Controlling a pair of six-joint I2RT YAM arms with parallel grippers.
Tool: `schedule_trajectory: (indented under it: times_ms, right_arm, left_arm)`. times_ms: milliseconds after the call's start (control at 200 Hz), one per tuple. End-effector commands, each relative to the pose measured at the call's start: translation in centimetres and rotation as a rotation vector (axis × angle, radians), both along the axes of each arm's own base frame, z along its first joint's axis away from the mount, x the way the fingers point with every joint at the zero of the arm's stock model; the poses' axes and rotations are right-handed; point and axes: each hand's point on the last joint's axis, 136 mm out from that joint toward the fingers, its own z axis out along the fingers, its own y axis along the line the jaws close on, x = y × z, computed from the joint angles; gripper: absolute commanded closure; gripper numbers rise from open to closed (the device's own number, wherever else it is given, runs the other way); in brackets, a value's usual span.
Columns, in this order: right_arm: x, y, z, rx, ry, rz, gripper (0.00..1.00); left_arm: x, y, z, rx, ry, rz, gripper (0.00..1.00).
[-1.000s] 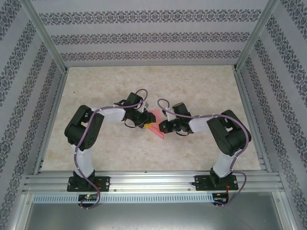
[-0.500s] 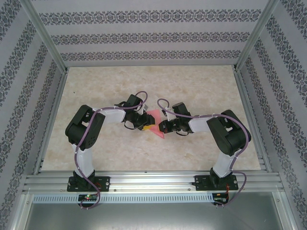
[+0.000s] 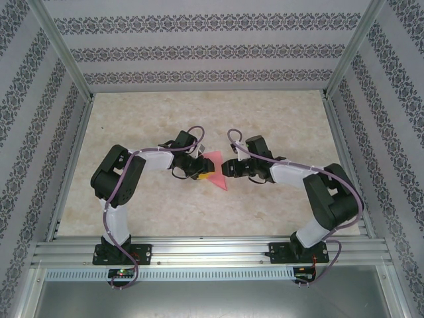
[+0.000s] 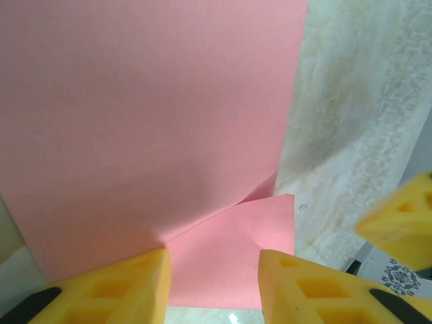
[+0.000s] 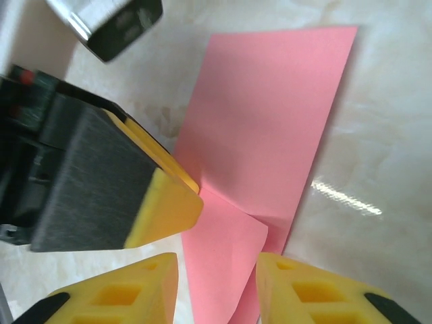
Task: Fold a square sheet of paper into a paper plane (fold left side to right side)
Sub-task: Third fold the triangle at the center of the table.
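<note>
The left gripper [image 4: 214, 277] has its two yellow fingers [image 4: 128, 287] standing apart, with nothing pinched between them. The pink paper [image 4: 148, 115] lies flat on the table [image 4: 358, 101], spreading away ahead of these fingers, and its near edge sits just inside the gap. A small folded flap [image 4: 236, 250] at the near corner lies between the two fingertips, its crease running from the left finger's tip up toward the sheet's right edge. Whether the fingertips press down on the sheet cannot be told. Beyond the right finger, well off the paper's edge, a yellow finger of the other arm shows over bare table. The right gripper [image 5: 216, 277] is also parted and holds nothing. The flap's rounded tip reaches into its gap, and the rest of the paper stretches ahead and to the right of its fingers. Just ahead of its left finger, one yellow fingertip of the left gripper touches the paper's left edge where the crease begins. From above, the grippers face each other with the paper between them, both fingertip pairs at its edges.
</note>
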Motion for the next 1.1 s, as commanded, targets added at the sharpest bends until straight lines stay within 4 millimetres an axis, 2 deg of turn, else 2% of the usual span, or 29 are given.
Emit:
schedule_trajectory:
  times_ms: [0, 150, 255, 375, 629, 784, 1094]
  right_arm:
    - [-1.0, -1.2, 0.6, 0.002, 0.035, -0.042, 0.63]
    - [-3.5, 0.1, 1.7, 0.127, 0.137, -0.036, 0.68]
    - [-5.2, 1.4, 1.6, 0.169, 0.191, -0.014, 0.72]
    - [-6.1, 2.9, 1.3, 0.177, 0.221, 0.026, 0.74]
    - [-5.7, 3.9, -0.7, 0.152, 0.266, 0.033, 0.75]
    - [-6.0, 3.6, -2.1, 0.125, 0.298, 0.026, 0.76]
    - [-6.0, 3.1, -3.5, 0.089, 0.326, 0.005, 0.77]
  left_arm:
    - [-1.6, 2.0, -5.0, 0.137, 0.054, 0.010, 0.59]
    - [-1.5, 2.0, -4.5, 0.136, 0.047, 0.010, 0.59]
    - [-1.4, 2.0, -4.5, 0.139, 0.044, 0.010, 0.59]
    - [-1.5, 2.1, -4.6, 0.142, 0.045, 0.010, 0.59]
    - [-1.5, 2.1, -4.7, 0.147, 0.048, 0.009, 0.59]
    - [-1.4, 2.0, -4.5, 0.146, 0.044, 0.004, 0.59]
    - [-1.4, 2.1, -4.5, 0.147, 0.043, 0.003, 0.60]
